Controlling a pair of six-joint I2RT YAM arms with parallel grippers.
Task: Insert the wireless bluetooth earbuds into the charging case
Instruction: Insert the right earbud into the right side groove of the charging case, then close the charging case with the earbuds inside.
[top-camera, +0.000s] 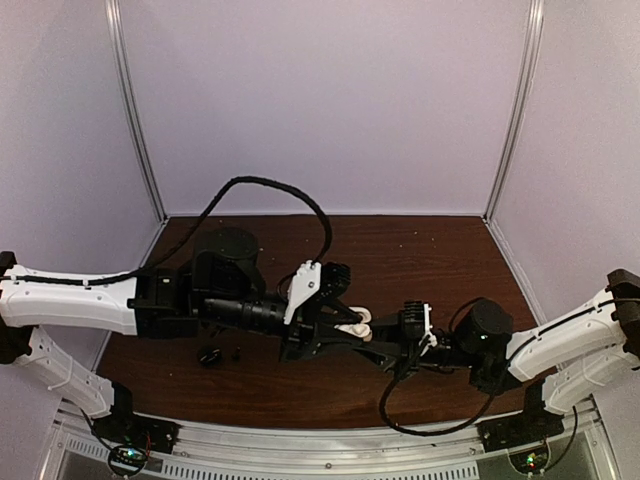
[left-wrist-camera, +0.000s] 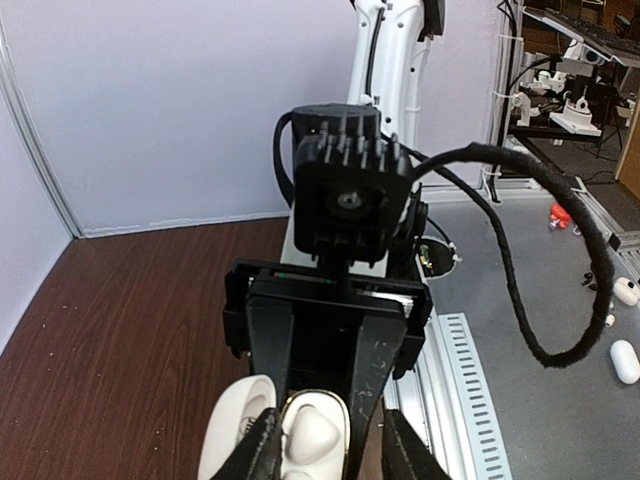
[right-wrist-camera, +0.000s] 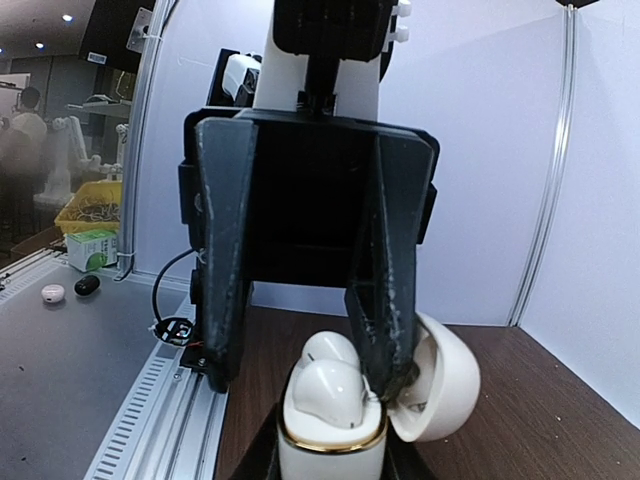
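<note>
The white charging case (top-camera: 355, 325) with a gold rim is held above the table between both grippers, its lid (right-wrist-camera: 445, 385) hinged open. Two white earbuds (right-wrist-camera: 335, 392) sit in its wells; one shows in the left wrist view (left-wrist-camera: 310, 435). My right gripper (right-wrist-camera: 325, 465) is shut on the case body (right-wrist-camera: 330, 450); it reaches in from the right in the top view (top-camera: 370, 342). My left gripper (left-wrist-camera: 333, 452) is open astride the case (left-wrist-camera: 315, 425) and faces the right one (top-camera: 343, 335). One of its fingers (right-wrist-camera: 392, 320) rests between the case body and the lid.
A small black item (top-camera: 210, 355) and a black speck (top-camera: 237, 353) lie on the brown table (top-camera: 440, 260) left of the grippers. A black cable (top-camera: 300, 205) loops over the left arm. White walls enclose three sides. A metal rail (top-camera: 330, 440) runs along the near edge.
</note>
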